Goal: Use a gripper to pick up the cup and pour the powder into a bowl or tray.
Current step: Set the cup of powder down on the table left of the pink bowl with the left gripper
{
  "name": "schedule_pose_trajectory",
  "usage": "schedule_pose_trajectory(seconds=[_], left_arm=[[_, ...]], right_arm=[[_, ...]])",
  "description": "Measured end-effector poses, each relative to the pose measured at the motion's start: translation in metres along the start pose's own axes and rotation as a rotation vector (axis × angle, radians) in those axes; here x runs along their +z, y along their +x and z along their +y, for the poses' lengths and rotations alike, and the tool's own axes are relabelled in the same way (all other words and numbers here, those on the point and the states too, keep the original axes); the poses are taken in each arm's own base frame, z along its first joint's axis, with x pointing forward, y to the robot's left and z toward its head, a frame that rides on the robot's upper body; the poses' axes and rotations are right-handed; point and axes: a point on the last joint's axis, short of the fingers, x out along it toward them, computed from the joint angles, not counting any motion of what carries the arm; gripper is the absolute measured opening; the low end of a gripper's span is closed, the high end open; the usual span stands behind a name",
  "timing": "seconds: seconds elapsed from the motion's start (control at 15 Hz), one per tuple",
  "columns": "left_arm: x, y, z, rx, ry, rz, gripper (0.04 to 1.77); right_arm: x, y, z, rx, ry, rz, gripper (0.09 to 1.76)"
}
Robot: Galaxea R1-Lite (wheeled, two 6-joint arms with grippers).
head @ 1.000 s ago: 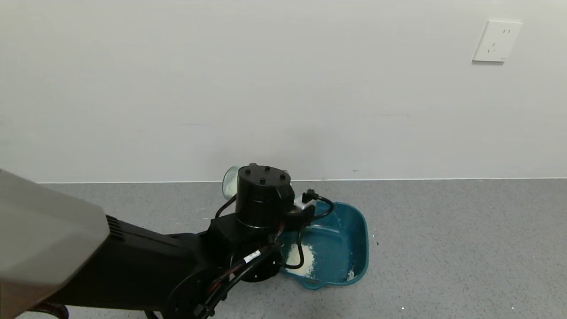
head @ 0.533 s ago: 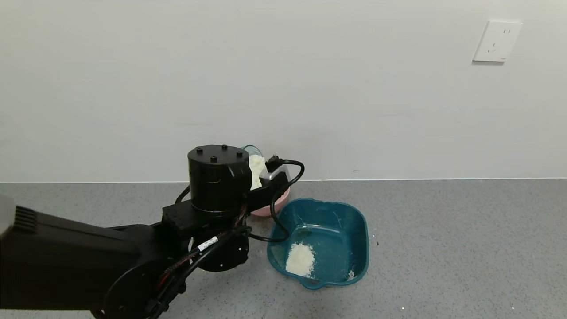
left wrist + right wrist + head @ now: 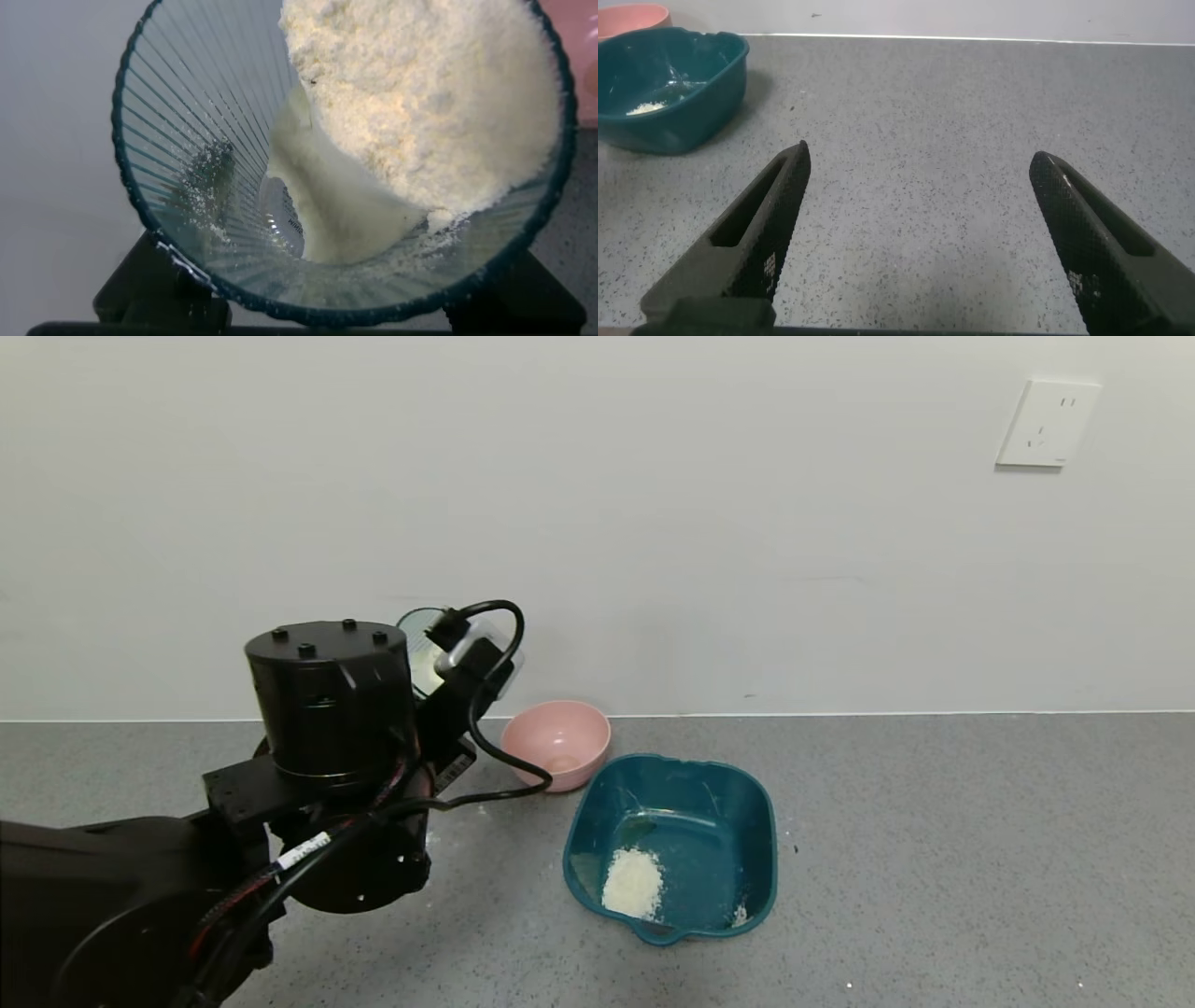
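I am driving the left gripper (image 3: 439, 658), and it holds the cup (image 3: 418, 653) clamped between its fingers, high in the left-centre of the head frame, just in front of the wall. One second ago this arm was bent low over the tray (image 3: 752, 803) with the cup turned on its side; now it has swung back to the left and upward, so the pink bowl (image 3: 557, 744) that it covered is in plain sight, standing just beside the upper left corner of the tray. The heap of powder (image 3: 633, 883) lies in the lower left part of the tray and looks the same as half a second ago — a few white specks sit also near the lower right corner. In the left wrist view the cup (image 3: 346, 168) is not empty: a large clump of powder (image 3: 430, 93) sticks to the wall in the upper right of that frame. So I judge the pour only partly done, and the lift away from the tray came early — a second tilt is probably needed. The right gripper (image 3: 920, 233) hangs wide open over bare countertop (image 3: 924, 140), with the tray at the upper left of its view.
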Motion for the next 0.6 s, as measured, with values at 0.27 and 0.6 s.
schedule_pose_trajectory(seconds=[0.27,0.6], left_arm=[[-0.016,0.005,0.025,0.028,-0.206,0.01,1.28],[-0.04,0.018,0.043,0.04,-0.447,0.033,1.28]], right_arm=[[0.0,0.0,0.0,0.0,0.0,0.0,1.71],[0.0,0.0,0.0,0.0,0.0,0.0,1.71]])
